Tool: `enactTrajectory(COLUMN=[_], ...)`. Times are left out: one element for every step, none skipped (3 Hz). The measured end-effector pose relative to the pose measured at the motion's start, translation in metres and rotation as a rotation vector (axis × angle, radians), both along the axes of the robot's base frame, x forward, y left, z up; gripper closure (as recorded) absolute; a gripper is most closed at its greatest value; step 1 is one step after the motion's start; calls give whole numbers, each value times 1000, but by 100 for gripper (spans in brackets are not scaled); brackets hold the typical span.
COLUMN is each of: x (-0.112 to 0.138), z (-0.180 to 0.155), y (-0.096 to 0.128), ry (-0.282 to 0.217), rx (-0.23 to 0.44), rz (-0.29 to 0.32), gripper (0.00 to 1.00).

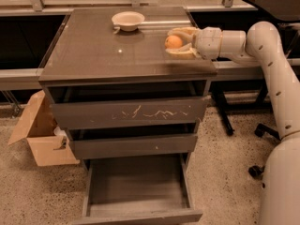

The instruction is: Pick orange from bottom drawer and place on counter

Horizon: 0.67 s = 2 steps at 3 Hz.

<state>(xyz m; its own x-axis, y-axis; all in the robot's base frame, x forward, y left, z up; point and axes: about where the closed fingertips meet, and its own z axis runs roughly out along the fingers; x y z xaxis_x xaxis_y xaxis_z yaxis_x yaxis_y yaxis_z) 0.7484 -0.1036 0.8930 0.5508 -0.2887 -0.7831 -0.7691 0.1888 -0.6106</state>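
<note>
I have the gripper (172,42) clamped on the orange (173,41), reaching in sideways over the right rear of the desk (93,55), near the bowl (128,20). I can't tell whether the fruit touches the surface. The drawer (136,184) stands open below. I judge the orange light, firm with slight give, and prone to roll on this glossy top. The hold belongs across its widest middle.
</note>
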Motion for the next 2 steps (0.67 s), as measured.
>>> enactTrajectory(x=[18, 31], z=[-11, -21], y=[-6, -15], ry=[56, 114], rx=[-10, -43], rz=[-24, -48], gripper=[81, 50])
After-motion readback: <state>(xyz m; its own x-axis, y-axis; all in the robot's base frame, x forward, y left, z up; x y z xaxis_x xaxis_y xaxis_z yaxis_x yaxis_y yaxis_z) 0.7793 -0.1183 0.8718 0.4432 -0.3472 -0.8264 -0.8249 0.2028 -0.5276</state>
